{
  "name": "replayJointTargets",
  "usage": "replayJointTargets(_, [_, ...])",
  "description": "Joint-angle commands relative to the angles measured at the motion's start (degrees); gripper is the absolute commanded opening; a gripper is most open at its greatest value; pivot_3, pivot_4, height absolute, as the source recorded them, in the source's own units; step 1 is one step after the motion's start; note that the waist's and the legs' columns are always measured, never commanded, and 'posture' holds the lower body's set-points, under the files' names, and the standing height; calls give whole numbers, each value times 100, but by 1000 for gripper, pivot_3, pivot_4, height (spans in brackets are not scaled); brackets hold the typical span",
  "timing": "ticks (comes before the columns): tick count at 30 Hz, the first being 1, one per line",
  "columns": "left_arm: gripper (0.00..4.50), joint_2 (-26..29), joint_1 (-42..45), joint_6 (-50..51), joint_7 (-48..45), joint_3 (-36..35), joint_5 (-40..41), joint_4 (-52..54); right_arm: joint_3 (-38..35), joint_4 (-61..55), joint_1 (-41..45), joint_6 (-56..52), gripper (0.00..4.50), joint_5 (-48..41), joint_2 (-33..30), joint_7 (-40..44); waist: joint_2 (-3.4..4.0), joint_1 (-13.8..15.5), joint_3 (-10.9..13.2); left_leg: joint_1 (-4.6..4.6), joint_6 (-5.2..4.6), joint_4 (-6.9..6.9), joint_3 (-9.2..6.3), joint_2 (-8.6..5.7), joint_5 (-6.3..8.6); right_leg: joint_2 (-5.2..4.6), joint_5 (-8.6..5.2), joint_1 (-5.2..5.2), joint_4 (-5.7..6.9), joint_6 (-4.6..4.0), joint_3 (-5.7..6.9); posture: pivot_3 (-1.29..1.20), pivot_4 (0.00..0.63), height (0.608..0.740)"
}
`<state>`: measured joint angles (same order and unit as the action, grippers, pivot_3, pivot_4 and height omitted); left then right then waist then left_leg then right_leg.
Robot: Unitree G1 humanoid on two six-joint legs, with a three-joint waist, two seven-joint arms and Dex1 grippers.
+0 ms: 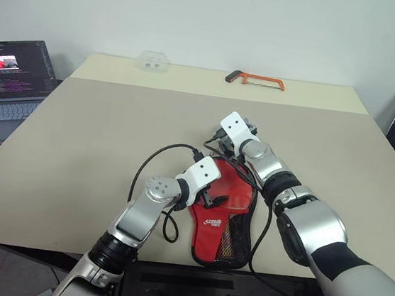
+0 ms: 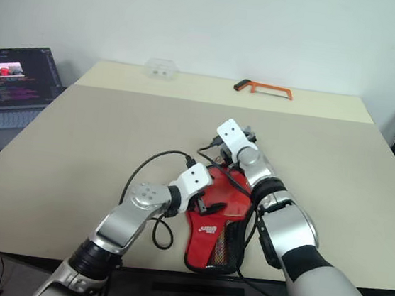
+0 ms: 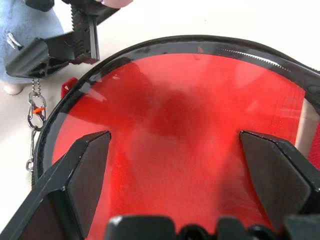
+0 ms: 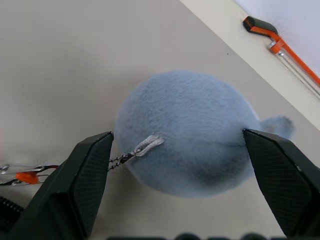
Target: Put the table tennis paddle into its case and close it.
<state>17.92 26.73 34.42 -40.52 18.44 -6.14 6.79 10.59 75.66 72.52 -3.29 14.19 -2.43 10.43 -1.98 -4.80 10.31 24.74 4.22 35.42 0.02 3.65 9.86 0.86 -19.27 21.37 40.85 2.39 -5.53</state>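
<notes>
One case (image 1: 218, 230), one hacksaw (image 1: 256, 80), two open tools.

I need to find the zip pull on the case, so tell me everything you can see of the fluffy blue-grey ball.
The fluffy ball is a round, pale blue-grey plush pompom with a small tuft at one side. It lies on the beige table beyond the round end of the red case. A short ribbon loop on it joins a thin bead chain with a small clip running toward the case's edge. The right gripper hangs over it, fingers wide apart, not touching.
</notes>
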Motion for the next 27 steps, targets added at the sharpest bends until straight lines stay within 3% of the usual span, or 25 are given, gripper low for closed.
replayJointTargets(1, [4479, 95, -208, 232, -35, 343, -77, -209, -94, -60, 32, -79, 4500, -72, 111, 306, 0, -1, 0, -1, 0, -3, 0, 0, 0, 0, 0, 0, 0, 0, 0, 0, 150, 740])
replayJointTargets(5, [4479, 100, -184, 213, -20, 322, -80, -254, -132, -66, -9, -132, 4500, -60, 138, 397, 0, 0, -1, -4, 0, -7, 0, 0, 0, 0, 0, -1, 0, 0, 1, 0, 150, 740])
replayJointTargets(19, [4500, 64, -147, 175, 28, 344, -78, -279, -360, -22, -130, -229, 52, -91, 94, 331, -1, -3, -4, -32, 2, -21, 2, -1, -1, 0, 0, -19, -1, 0, -3, 0, 150, 740])
replayJointTargets(27, [4500, 80, -139, 174, 53, 365, -71, -267, -396, -51, -149, -239, 20, -97, 103, 321, -1, -4, -7, -38, 2, -21, 2, -1, -1, 0, 0, -25, -1, 0, -3, 0, 150, 740])
